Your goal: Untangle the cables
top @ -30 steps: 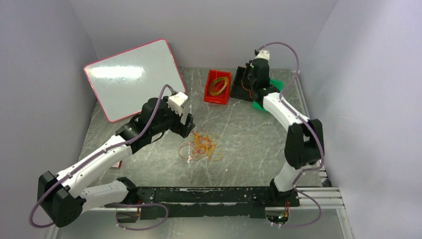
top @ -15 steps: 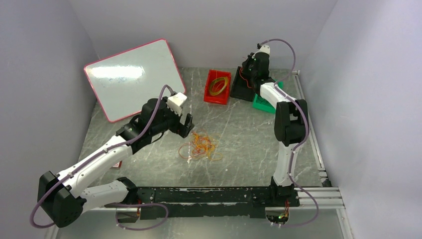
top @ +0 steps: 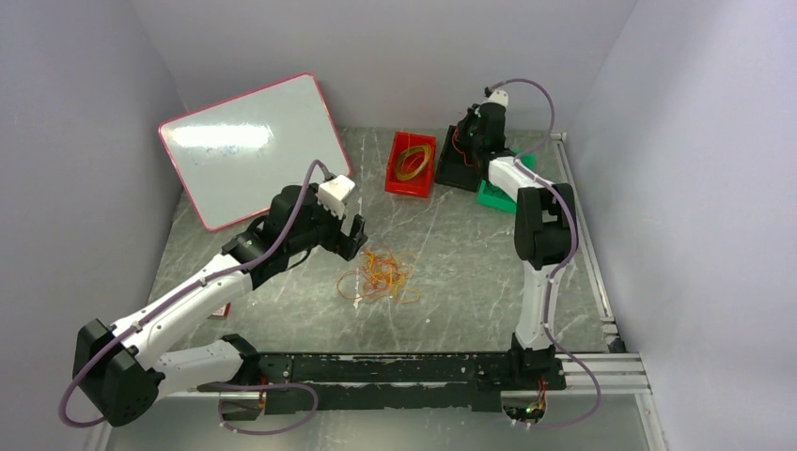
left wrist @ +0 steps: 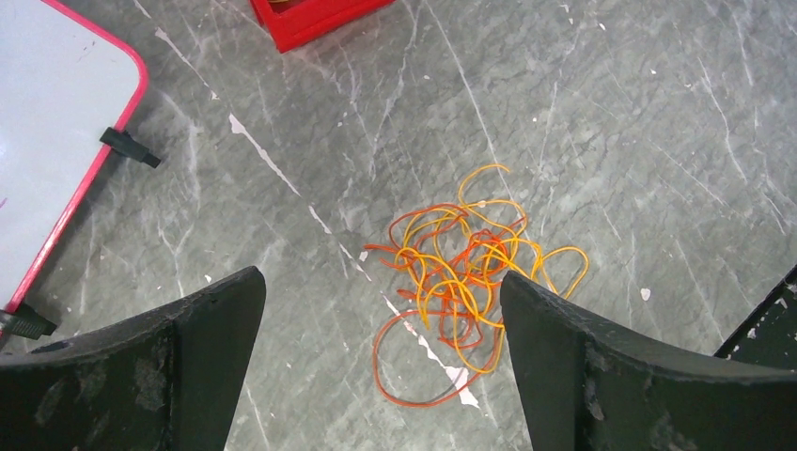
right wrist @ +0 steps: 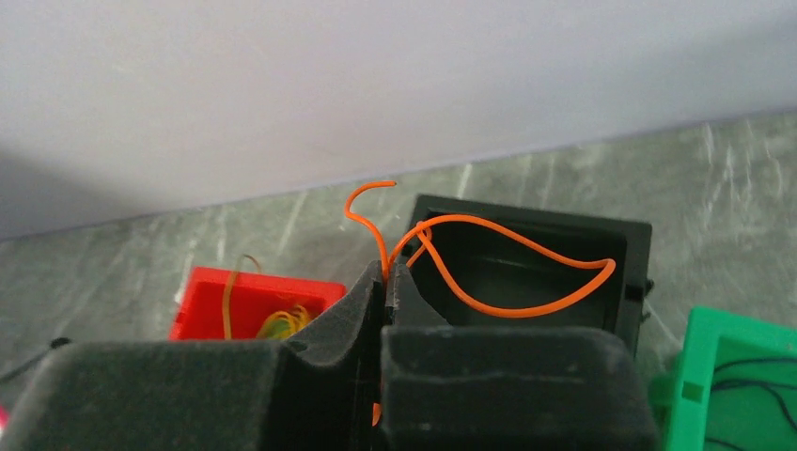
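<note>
1. The right gripper (right wrist: 387, 282) is at the far side of the table (left wrist: 611, 113). Its jaws are pressed together on one orange cable (right wrist: 609, 271), pinched near one end.
2. The free loop of that cable hangs over the open black bin (right wrist: 630, 282). A short hooked end sticks up above the fingers.
3. The red bin (right wrist: 254, 287) to the left holds yellow loops. The green bin (right wrist: 724, 376) to the right holds dark strands. Judgement: the cables are being sorted by colour, and this one goes in the black bin.
4. To do the step well, lower the loop fully inside the bin walls before letting go, so it cannot spring over the rim. Then lift straight up, in case the cable clings to the pads.
5. The left gripper (left wrist: 381, 291) hovers with its jaws wide apart and holds nothing.
6. The tangle (left wrist: 461, 272) of orange and yellow loops lies on the table mid-field, directly under the left gripper.
7. Risk: the strands cross closely, so a low central grab is likely to lift several. An outlying loop is the safer pick.
</note>
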Controlling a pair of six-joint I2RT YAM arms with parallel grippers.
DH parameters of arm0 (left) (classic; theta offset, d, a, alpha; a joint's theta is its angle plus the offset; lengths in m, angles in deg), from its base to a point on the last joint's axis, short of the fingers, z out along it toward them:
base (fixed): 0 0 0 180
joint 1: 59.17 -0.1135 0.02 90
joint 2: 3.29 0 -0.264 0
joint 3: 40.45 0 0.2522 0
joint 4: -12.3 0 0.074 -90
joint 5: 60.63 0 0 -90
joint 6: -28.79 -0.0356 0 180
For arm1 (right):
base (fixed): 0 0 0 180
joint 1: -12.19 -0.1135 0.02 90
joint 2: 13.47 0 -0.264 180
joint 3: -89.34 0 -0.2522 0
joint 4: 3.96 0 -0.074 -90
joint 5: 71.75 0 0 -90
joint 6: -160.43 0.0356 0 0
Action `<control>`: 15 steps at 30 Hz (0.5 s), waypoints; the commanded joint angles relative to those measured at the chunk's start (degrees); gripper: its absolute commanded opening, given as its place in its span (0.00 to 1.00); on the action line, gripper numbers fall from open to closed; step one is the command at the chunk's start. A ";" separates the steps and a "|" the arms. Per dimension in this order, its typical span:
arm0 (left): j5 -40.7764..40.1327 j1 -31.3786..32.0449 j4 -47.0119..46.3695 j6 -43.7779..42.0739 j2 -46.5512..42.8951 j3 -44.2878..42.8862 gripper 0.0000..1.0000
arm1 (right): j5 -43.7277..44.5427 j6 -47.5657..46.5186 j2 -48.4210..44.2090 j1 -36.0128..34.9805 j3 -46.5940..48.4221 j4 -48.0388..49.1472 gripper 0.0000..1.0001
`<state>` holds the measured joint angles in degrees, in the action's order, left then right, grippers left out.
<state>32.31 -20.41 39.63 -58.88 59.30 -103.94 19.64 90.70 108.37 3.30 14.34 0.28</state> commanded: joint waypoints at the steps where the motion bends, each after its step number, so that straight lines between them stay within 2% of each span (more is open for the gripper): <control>1: 1.55 -0.28 -0.46 0.01 0.34 -0.19 1.00 | 3.82 -0.27 2.14 0.46 -0.97 -3.13 0.00; 5: 1.83 -0.29 -0.51 -0.04 0.41 -0.15 1.00 | 5.66 -0.65 4.07 0.45 -0.04 -5.83 0.00; 11: 1.81 -0.29 -0.31 -0.05 0.69 -0.30 1.00 | 6.54 -1.10 9.89 0.46 7.72 -15.61 0.00; 14: 1.68 -0.30 -0.15 -0.13 0.78 -0.31 1.00 | 6.01 -0.97 11.70 0.45 11.06 -19.14 0.05; 15: 1.63 -0.35 -0.13 -0.20 0.78 -0.29 1.00 | 6.06 -0.94 11.71 0.45 11.11 -19.29 0.10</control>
<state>32.68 -20.45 39.65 -58.88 59.80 -103.94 24.77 90.46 119.04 3.35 22.50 -13.51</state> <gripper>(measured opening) 0.997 0.046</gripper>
